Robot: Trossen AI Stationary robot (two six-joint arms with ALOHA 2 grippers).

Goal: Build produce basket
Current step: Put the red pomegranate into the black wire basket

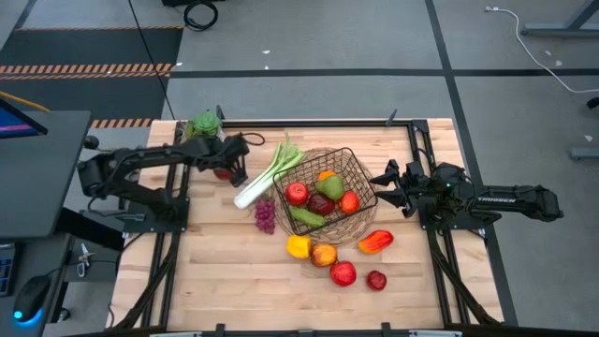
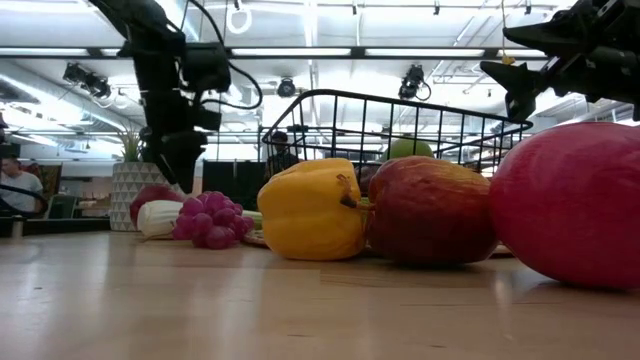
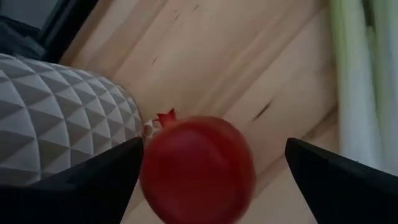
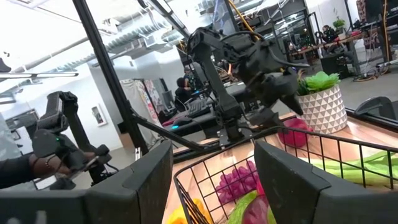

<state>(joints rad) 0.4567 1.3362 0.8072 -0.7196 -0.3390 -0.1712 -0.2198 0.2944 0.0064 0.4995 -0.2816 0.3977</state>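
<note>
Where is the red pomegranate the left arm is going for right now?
In the high view the pomegranate lies at the table's far left, between the white plant pot and the leek, under the open left pincer, not yet gripped.

I count one basket (image 1: 363, 178), and inside it six pieces that I can tell apart: two red apples (image 1: 297, 194), one green pear (image 1: 331, 187), one orange (image 1: 326, 175), one red-orange pepper (image 1: 349, 201) and one long green piece (image 1: 304, 217). Loose on the surface (image 1: 225, 281) lie one yellow pepper (image 1: 298, 246), one orange-red pepper (image 1: 374, 241) and three round red fruits (image 1: 343, 273). There is one leek (image 1: 267, 173), one bunch of grapes (image 1: 265, 215), one crowned red fruit (image 3: 198, 168) and one potted plant (image 1: 204, 124).
</note>
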